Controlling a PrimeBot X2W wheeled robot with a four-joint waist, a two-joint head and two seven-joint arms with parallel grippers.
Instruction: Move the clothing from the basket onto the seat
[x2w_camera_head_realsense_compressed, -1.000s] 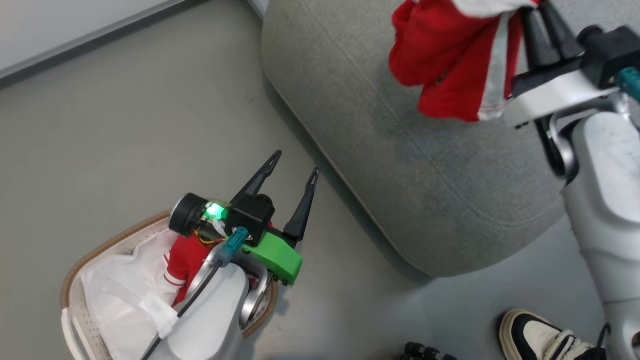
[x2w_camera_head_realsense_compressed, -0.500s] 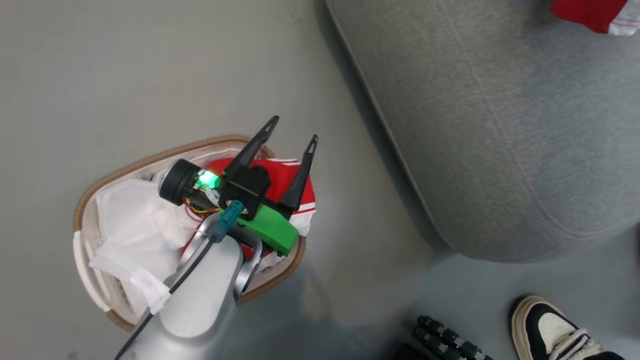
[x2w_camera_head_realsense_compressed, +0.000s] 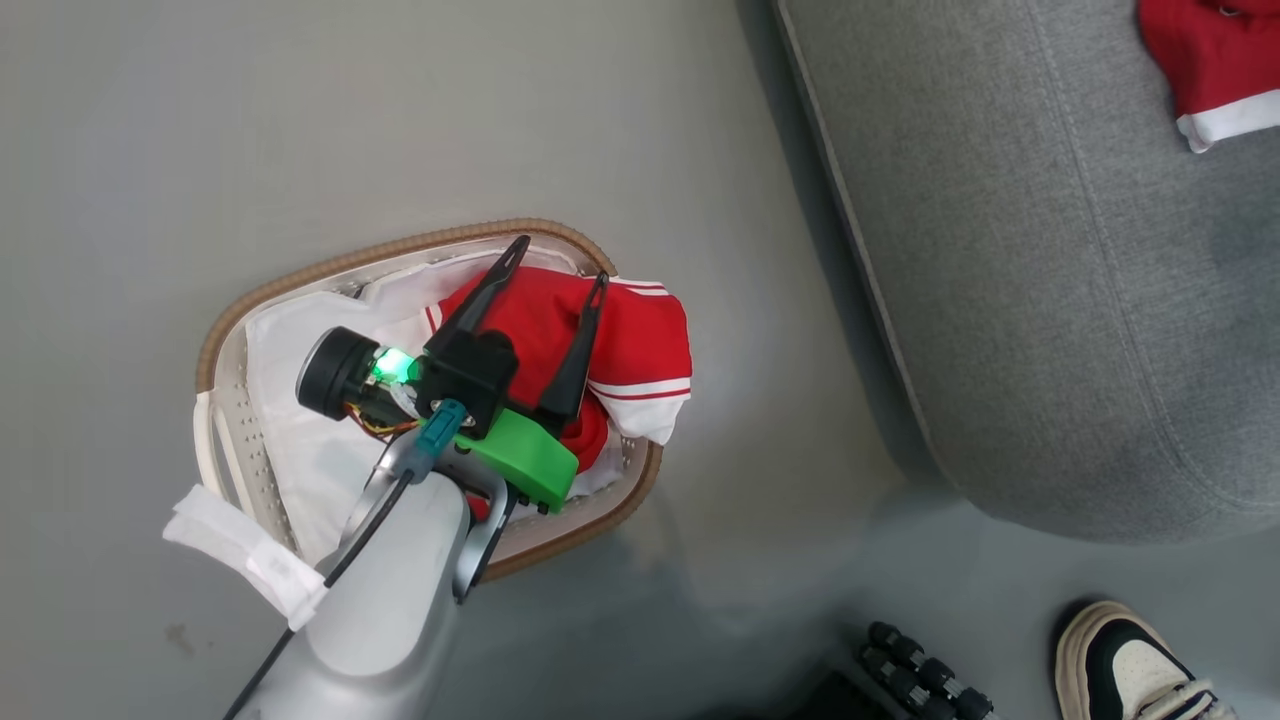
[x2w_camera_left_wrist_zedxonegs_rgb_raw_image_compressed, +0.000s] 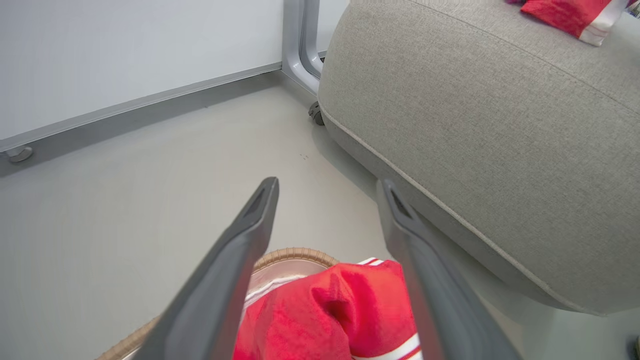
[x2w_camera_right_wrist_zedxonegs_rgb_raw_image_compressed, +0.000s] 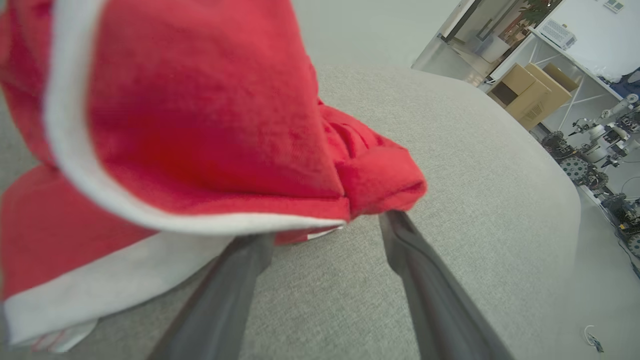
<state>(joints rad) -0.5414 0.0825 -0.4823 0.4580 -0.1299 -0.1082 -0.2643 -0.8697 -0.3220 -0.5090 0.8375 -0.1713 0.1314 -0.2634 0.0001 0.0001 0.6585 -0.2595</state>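
Observation:
The white basket (x2w_camera_head_realsense_compressed: 228, 420) with its brown rim stands on the floor. One red garment (x2w_camera_head_realsense_compressed: 640, 340) with white stripes lies in it, spilling over the right rim. My left gripper (x2w_camera_head_realsense_compressed: 560, 260) hangs open just above that garment, with its fingers to either side of the garment's red fold (x2w_camera_left_wrist_zedxonegs_rgb_raw_image_compressed: 345, 305). The second red garment (x2w_camera_head_realsense_compressed: 1205, 60) lies on the grey seat (x2w_camera_head_realsense_compressed: 1050, 300). In the right wrist view this garment (x2w_camera_right_wrist_zedxonegs_rgb_raw_image_compressed: 190, 125) rests on the seat (x2w_camera_right_wrist_zedxonegs_rgb_raw_image_compressed: 475, 210) against the tips of my right gripper (x2w_camera_right_wrist_zedxonegs_rgb_raw_image_compressed: 327, 227), whose fingers stand apart, open.
The cable on my left arm has a white tab, near the basket's rim. A person's shoe (x2w_camera_head_realsense_compressed: 1130, 665) and black parts (x2w_camera_head_realsense_compressed: 915, 685) lie at the floor's lower right. A wall base (x2w_camera_left_wrist_zedxonegs_rgb_raw_image_compressed: 140, 105) and a metal leg (x2w_camera_left_wrist_zedxonegs_rgb_raw_image_compressed: 300, 45) stand beyond the basket.
The head camera has swung towards the basket. The garment that my right gripper held up over the seat now lies on it. My left gripper now stands over the basket's garment.

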